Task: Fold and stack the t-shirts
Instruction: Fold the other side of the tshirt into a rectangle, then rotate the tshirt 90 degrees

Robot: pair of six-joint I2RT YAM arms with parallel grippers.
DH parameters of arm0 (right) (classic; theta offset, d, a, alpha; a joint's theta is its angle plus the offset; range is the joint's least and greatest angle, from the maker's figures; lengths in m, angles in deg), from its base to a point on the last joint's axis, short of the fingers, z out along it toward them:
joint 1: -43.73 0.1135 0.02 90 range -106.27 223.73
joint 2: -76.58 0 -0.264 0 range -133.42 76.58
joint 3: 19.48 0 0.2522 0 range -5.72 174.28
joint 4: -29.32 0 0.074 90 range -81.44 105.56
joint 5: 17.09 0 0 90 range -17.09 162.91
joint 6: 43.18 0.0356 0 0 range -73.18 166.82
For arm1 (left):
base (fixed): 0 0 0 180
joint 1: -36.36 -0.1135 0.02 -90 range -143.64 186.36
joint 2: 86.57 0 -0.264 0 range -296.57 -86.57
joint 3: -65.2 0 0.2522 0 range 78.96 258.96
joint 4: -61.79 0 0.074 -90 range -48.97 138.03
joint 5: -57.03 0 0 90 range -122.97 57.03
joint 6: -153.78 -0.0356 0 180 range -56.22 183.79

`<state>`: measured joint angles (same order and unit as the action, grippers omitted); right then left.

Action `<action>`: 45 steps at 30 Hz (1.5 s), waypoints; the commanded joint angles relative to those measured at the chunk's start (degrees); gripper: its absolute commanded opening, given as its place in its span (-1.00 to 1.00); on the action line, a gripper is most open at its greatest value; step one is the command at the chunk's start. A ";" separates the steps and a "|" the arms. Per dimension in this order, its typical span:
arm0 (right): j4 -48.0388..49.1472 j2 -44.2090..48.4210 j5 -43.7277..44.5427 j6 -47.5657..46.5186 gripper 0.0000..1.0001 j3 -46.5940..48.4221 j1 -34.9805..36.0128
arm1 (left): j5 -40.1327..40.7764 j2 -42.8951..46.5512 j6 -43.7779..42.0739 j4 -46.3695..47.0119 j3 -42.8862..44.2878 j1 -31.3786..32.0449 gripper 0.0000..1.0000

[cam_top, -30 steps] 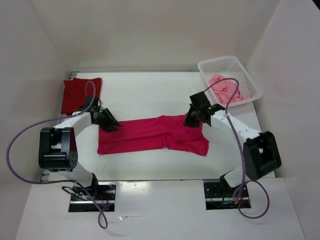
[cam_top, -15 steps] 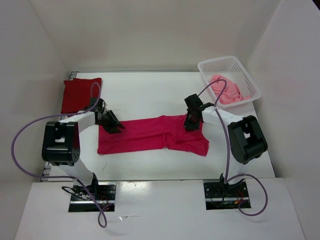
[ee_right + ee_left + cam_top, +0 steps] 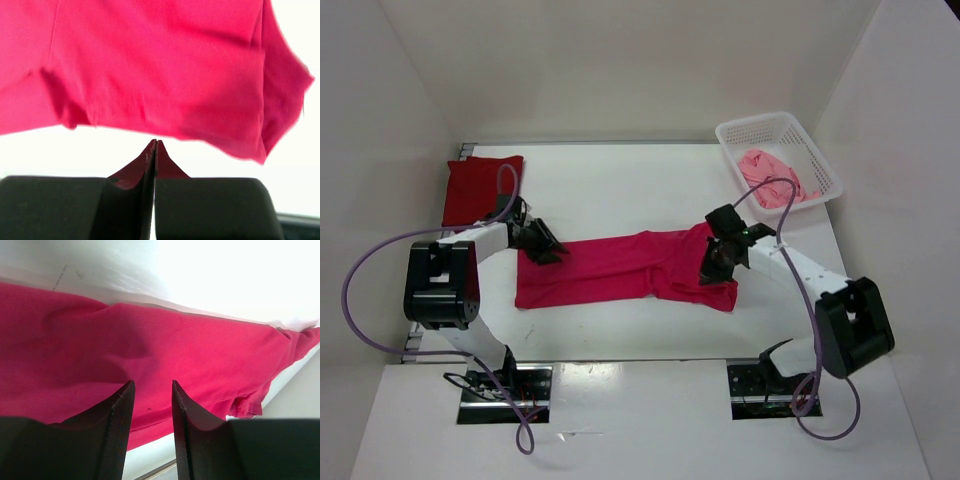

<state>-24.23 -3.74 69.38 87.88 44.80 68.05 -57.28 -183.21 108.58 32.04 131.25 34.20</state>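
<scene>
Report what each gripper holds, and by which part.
Left gripper: jaws apart over the magenta t-shirt, nothing held. Right gripper: shut at the shirt's right end; whether it pinches cloth cannot be told.

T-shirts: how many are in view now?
3: dark red shirt folded far left; magenta shirt spread mid-table; pale pink shirt bundled in the basket, which might hide more.
</scene>
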 commanded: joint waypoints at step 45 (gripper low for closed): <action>4.39 -62.92 -2.97 5.80 -1.00 74.50 -3.49 | -7.50 19.64 -0.93 -7.21 -4.92 -11.56 -0.15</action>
<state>-11.66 -59.19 66.30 96.56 102.55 62.78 -65.26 -164.94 109.83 27.65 125.74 20.98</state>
